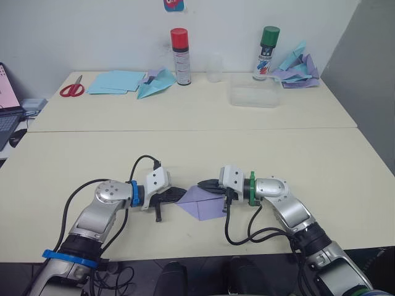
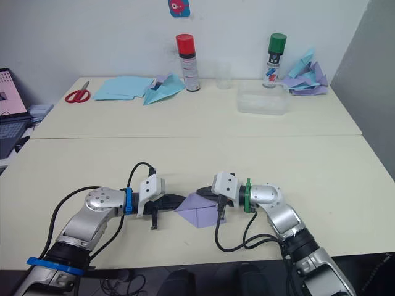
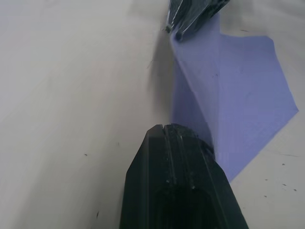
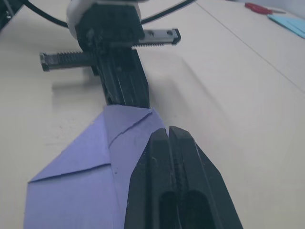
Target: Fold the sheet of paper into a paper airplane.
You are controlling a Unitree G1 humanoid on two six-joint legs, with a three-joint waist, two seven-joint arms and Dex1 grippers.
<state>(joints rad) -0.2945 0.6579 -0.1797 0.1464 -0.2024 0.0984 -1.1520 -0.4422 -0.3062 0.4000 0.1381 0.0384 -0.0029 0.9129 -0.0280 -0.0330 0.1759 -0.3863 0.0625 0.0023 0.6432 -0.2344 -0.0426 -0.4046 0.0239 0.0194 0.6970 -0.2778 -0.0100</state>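
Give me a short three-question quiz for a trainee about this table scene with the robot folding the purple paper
1. True or false: both claws are shut, one at each side of the lavender folded paper.
2. Which spray can stands nearer the clear plastic container? A) the red-capped spray can B) the green-capped spray can
3. Fill in: the red scissors lie on the far table beside the pale blue ___.

Key
1. True: the left claw and the right claw each show their fingers pressed together at the paper's edges.
2. B
3. sheets
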